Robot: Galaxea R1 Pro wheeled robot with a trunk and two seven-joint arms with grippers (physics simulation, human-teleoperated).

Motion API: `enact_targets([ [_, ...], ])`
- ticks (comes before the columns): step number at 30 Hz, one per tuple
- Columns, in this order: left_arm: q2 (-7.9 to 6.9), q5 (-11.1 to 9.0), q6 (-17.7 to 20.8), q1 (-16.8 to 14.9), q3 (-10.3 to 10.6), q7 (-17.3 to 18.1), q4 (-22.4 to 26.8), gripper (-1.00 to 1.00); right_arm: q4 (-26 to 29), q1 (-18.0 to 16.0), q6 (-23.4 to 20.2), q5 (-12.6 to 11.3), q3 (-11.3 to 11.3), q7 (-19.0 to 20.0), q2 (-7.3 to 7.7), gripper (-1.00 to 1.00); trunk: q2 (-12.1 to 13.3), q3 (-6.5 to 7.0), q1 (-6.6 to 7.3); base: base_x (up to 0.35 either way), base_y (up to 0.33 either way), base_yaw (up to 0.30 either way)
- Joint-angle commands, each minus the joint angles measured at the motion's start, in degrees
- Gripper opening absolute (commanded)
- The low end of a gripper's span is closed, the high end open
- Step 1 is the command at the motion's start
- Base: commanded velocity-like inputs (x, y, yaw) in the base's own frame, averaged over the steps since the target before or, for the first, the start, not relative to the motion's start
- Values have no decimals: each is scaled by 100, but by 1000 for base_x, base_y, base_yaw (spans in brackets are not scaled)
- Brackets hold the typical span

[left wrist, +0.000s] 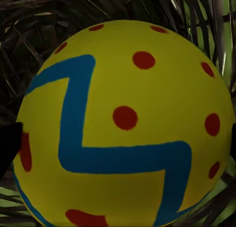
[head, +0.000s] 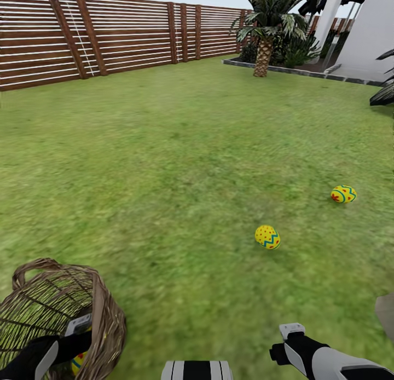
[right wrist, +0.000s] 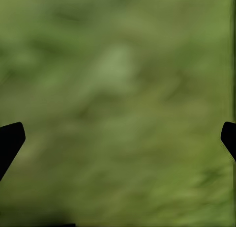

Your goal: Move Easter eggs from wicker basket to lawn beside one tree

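Inside the wicker basket (head: 104, 320), an Easter egg (left wrist: 125, 126) sits between the left gripper (left wrist: 120, 143) fingers (grip not discernible); right gripper (right wrist: 123, 138) fingers spread over lawn (right wrist: 118, 79).

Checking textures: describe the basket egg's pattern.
Yellow egg, blue zigzag, red dots; left wrist view.

You have two Easter eggs out on the lawn (head: 164, 166): the nearer egg (head: 267, 237), yellow with red dots and a blue zigzag, lies on open grass, and the farther egg (head: 343, 194), showing a red flower and blue zigzags, lies well apart from it toward your right. The third egg (left wrist: 123, 128) sits inside the wicker basket (head: 104, 320), which rests on the grass at your lower left, its brown woven wall and loop handle tilted toward you.
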State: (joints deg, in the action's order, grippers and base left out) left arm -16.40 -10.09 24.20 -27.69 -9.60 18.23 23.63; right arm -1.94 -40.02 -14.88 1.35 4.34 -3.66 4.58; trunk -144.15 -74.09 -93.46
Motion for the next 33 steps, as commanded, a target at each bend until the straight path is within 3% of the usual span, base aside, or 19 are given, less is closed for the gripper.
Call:
enact_targets([
  [1,4,-30,52,1,-25,17,2,-100,-8,-6,-17,14,41,-3,-1,100,0,19,3,0,0,0],
  [16,61,-36,69,1,-32,27,0,-100,-8,-6,-21,14,41,-3,-18,100,20,351,42,-26,-6,0],
  [20,203,-3,52,1,-16,21,-7,-100,-8,-6,-19,16,41,-3,-19,100,23,395,47,-6,253,0],
  [29,216,-2,33,1,-16,9,-12,-100,-9,-6,-17,17,41,-3,-19,100,24,418,50,0,269,0],
  [33,221,2,31,1,-13,1,-16,-100,-11,-6,-17,17,41,-3,-19,100,29,506,60,0,85,0],
])
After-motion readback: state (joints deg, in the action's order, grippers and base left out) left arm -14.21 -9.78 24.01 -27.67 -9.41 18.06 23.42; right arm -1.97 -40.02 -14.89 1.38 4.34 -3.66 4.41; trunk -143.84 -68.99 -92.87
